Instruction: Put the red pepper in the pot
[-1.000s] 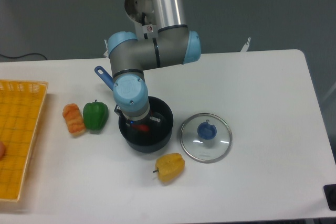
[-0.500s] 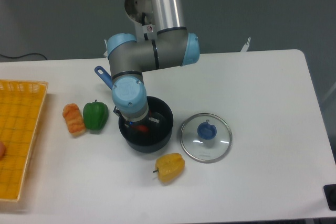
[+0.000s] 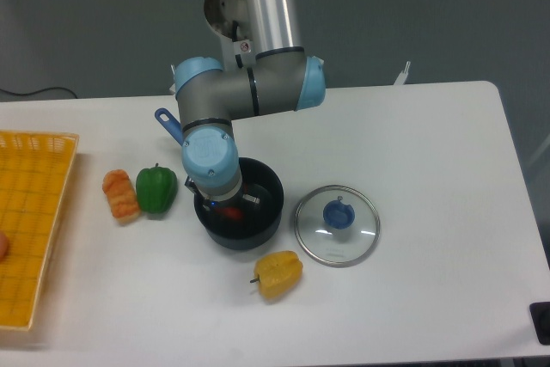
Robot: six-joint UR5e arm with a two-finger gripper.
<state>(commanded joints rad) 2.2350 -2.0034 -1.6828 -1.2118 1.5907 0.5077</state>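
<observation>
The dark pot stands in the middle of the table, its blue handle pointing to the back left. My gripper reaches down into the pot, mostly hidden under the blue wrist joint. A small patch of the red pepper shows inside the pot right at the fingertips. I cannot see whether the fingers still hold the pepper or whether it rests on the pot's bottom.
A green bell pepper and an orange vegetable lie left of the pot. A yellow pepper lies in front of it. The glass lid with a blue knob lies to the right. A yellow basket stands at the left edge.
The wrist has shifted very slightly to the left over the pot. The red pepper stays inside the pot at the fingertips.
</observation>
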